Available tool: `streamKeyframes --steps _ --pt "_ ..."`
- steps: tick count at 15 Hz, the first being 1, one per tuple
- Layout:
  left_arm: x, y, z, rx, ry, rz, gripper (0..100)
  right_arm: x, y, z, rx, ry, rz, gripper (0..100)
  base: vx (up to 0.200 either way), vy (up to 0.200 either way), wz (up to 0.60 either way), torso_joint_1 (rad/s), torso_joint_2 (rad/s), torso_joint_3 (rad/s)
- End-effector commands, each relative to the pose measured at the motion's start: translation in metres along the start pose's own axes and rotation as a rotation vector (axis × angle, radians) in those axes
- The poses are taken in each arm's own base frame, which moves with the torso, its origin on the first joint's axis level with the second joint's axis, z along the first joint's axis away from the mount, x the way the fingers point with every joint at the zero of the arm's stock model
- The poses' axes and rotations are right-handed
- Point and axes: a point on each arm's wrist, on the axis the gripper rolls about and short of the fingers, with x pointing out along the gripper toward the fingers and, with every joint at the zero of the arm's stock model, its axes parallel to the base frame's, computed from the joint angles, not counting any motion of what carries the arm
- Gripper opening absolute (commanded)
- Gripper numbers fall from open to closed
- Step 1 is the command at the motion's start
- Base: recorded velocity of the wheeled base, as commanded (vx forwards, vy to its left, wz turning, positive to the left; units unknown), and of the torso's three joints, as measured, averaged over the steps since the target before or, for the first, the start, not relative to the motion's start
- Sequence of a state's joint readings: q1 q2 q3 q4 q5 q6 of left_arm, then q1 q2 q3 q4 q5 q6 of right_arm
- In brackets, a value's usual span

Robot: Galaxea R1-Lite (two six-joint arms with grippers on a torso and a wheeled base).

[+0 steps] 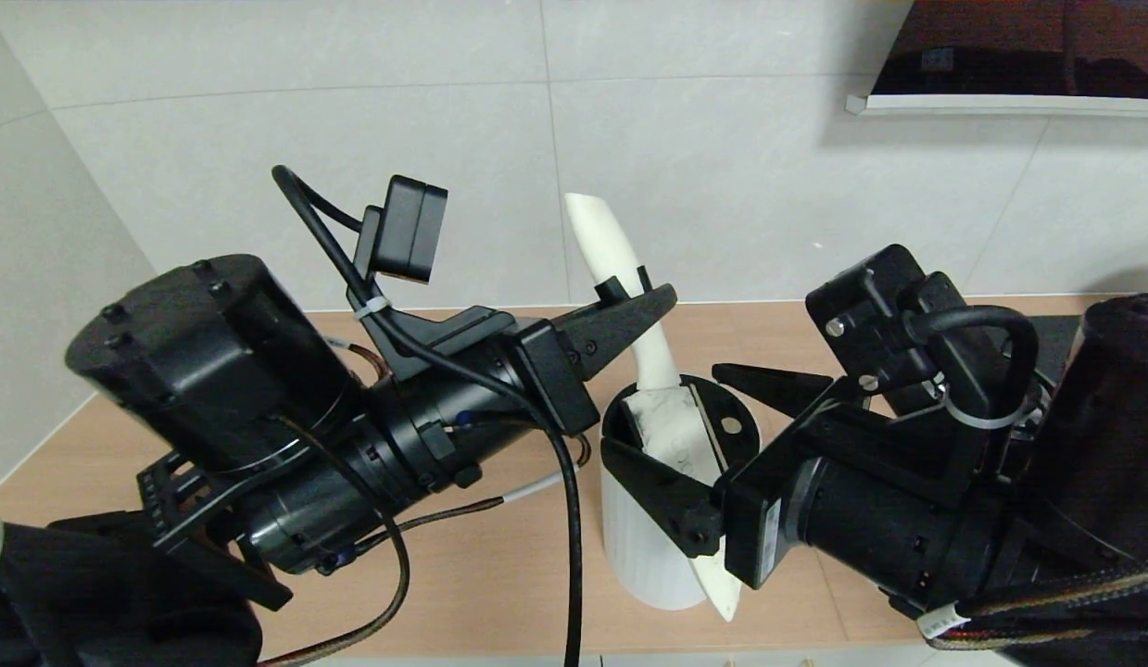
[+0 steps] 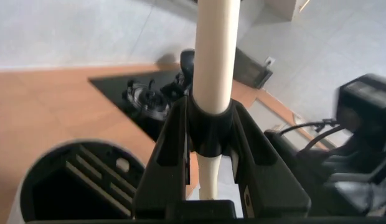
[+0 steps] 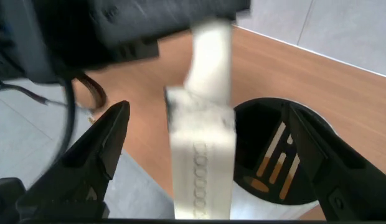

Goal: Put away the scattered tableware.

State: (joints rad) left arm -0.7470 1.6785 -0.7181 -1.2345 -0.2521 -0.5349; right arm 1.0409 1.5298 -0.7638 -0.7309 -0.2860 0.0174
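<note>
White knife (image 1: 668,421) pinched at handle by L gripper (image 1: 640,301), blade over holder (image 1: 640,551). R gripper (image 1: 712,431) spread wide over holder. Risk: tilted blade misses slot, hits rim.

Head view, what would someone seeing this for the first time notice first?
The long white knife with a curved handle stands out in the middle, clamped by its handle in the left gripper, blade slanting down over the white cylindrical holder with a black slotted top on the wooden counter. The right gripper has its jaws open either side of the blade.
</note>
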Motion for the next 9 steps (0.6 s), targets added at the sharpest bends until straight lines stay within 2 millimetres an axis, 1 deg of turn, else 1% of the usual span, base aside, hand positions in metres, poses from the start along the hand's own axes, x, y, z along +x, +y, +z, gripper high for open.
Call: streamKeyframes --steps 1,2,3,5,7,9 --pt "-0.005 -0.012 0.020 0.042 -0.062 -0.032 0 -0.008 -0.005 0.008 0.008 -0.035 -0.010 100 0.000 0.000 0.00 0.000 0.00 0.000" --pt "-0.007 -0.014 0.030 0.074 -0.093 -0.035 0 -0.012 -0.012 0.013 0.010 -0.055 -0.035 100 0.000 0.000 0.00 0.000 0.00 0.000" --pt "-0.006 -0.013 0.038 0.124 -0.114 -0.028 0 -0.016 -0.026 0.018 0.011 -0.073 -0.085 100 0.000 0.000 0.00 0.000 0.00 0.000" --pt "0.000 -0.013 0.059 0.252 -0.161 -0.003 0 -0.025 -0.043 0.022 0.010 -0.091 -0.145 100 0.000 0.000 0.00 0.000 0.00 0.000" --pt "0.003 -0.012 0.062 0.311 -0.168 0.084 0 -0.026 -0.051 0.022 -0.016 -0.092 -0.178 100 0.000 0.000 0.00 0.000 0.00 0.000" --pt "0.004 -0.011 0.061 0.440 -0.168 0.233 0 -0.026 -0.056 0.022 -0.028 -0.091 -0.202 100 0.000 0.000 0.00 0.000 0.00 0.000"
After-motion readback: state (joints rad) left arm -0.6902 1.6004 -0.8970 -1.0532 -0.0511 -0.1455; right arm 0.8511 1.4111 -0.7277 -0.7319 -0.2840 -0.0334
